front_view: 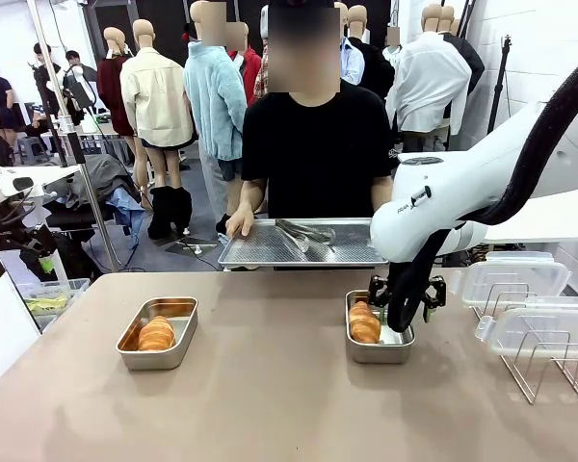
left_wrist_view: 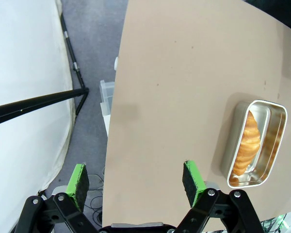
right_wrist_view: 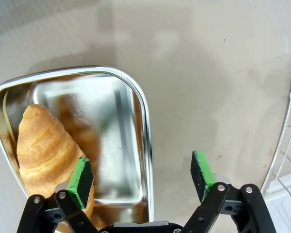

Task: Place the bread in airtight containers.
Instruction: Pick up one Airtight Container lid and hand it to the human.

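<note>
Presently on the tan tabletop (front_view: 270,404): item one, a small golden-brown, ridged, croissant-shaped roll (front_view: 156,334) lying in the left rectangular shiny steel tin (front_view: 125,358); item two, a matching roll (front_view: 364,323) in the right steel tin (front_view: 380,356), toward its left side. Both tins lidless; two clear plastic lids (front_view: 515,277) rest by the wire rack (front_view: 544,371) at the right. Right gripper (right_wrist_view: 141,174), jaws spread wide and empty, hangs just above the right tin, one green pad (right_wrist_view: 81,175) over the roll's flank. Left gripper (left_wrist_view: 136,182) likewise spread, empty, well apart from the left tin. Rolls probably light, flaky, easily crushed: hold gently across the thick middle.
</note>
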You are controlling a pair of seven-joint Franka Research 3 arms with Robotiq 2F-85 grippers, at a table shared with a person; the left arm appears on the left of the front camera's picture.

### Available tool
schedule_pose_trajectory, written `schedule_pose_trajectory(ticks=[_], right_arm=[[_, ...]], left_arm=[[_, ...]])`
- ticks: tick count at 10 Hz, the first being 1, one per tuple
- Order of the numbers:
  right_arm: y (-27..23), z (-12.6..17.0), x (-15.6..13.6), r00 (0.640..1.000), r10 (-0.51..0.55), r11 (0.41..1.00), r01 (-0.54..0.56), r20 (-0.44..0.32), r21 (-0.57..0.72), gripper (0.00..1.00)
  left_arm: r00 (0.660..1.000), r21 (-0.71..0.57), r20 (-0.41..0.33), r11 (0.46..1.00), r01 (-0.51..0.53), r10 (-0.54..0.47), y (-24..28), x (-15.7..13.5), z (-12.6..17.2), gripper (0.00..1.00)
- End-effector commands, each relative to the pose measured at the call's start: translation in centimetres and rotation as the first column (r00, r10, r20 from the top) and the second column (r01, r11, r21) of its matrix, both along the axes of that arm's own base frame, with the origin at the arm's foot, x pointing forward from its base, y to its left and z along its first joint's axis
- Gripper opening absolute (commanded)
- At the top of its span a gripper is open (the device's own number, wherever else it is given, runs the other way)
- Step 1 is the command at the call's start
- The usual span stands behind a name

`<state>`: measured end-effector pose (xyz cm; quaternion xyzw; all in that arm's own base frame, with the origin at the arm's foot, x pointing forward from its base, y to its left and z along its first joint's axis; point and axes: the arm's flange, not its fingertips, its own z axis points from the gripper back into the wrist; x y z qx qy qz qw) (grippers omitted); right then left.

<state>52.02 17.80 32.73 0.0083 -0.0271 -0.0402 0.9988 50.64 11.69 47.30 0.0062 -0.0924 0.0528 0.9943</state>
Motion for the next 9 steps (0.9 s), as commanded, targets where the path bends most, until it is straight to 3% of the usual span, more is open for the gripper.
schedule_pose_trajectory(ticks=[1,6,9], right_arm=[[0.0,-0.1,0.0,1.0,-0.002,1.0,0.002,-0.003,0.002,1.0],[0.0,0.0,0.0,1.0,0.0,1.0,0.0,0.0,0.0,1.0],[-3.3,10.7,-5.0,0.979,0.026,0.997,-0.01,0.203,-0.079,1.0]], left_arm=[[1.0,0.001,-0.002,1.0,-0.003,0.003,0.0,-0.1,0.2,1.0],[1.0,0.001,-0.002,1.0,-0.003,0.003,0.0,-0.1,0.2,1.0],[1.0,0.001,-0.002,1.0,-0.003,0.003,0.0,-0.1,0.2,1.0]])
